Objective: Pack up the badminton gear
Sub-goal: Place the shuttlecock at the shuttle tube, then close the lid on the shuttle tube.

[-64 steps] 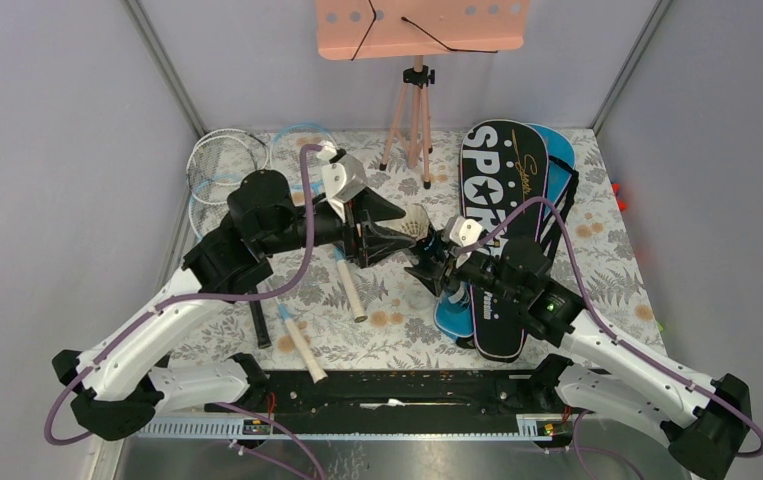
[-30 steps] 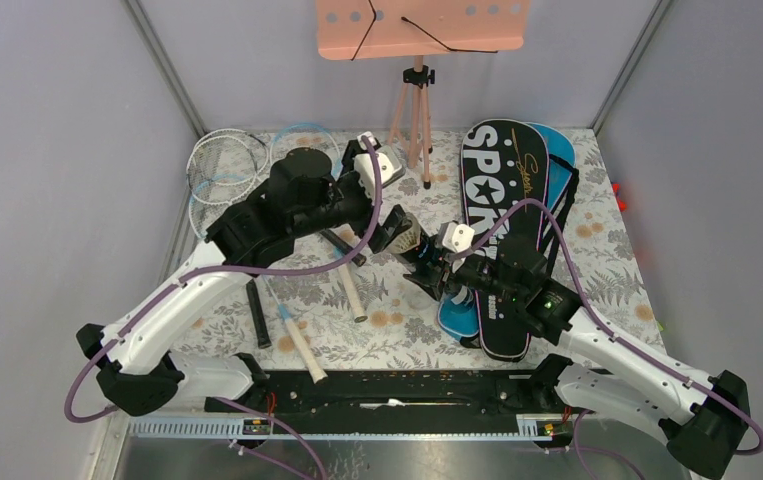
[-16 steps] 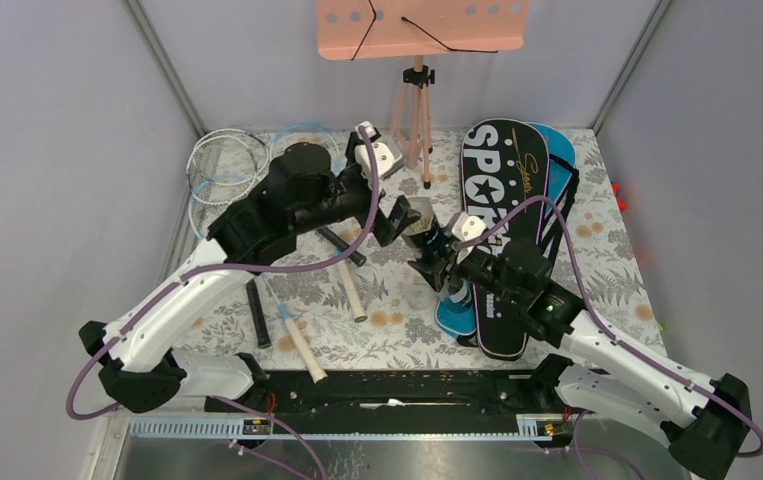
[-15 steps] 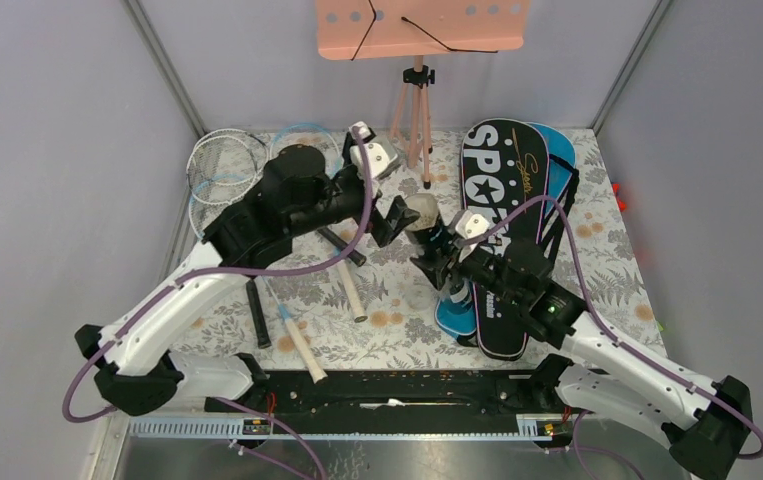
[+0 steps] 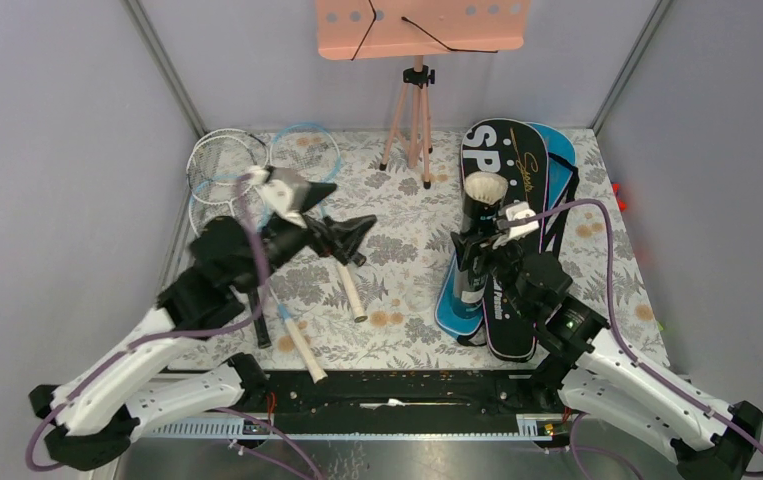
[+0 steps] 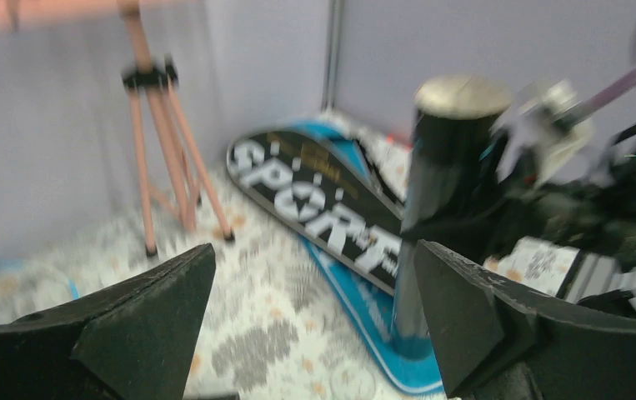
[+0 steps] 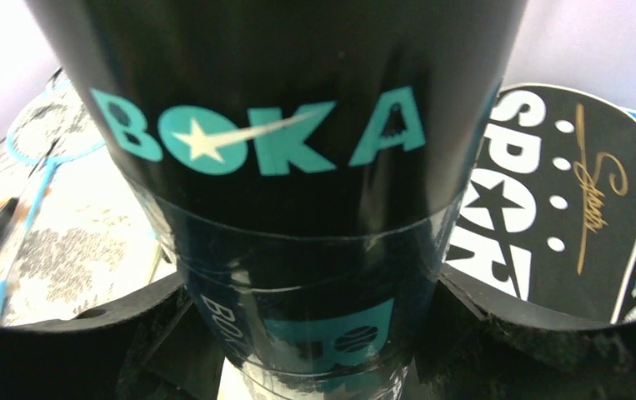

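Top external: upright black tube (image 5: 474,222) on SPORT bags (image 5: 505,158), tripod (image 5: 409,125) beyond.

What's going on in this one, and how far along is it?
The right gripper holds the black tube upright over the near end of the SPORT bags, with a white shuttlecock showing at its top. The left gripper is open and empty, off to the tube's left. The rackets lie unpacked on the table, their hoops at the back left.
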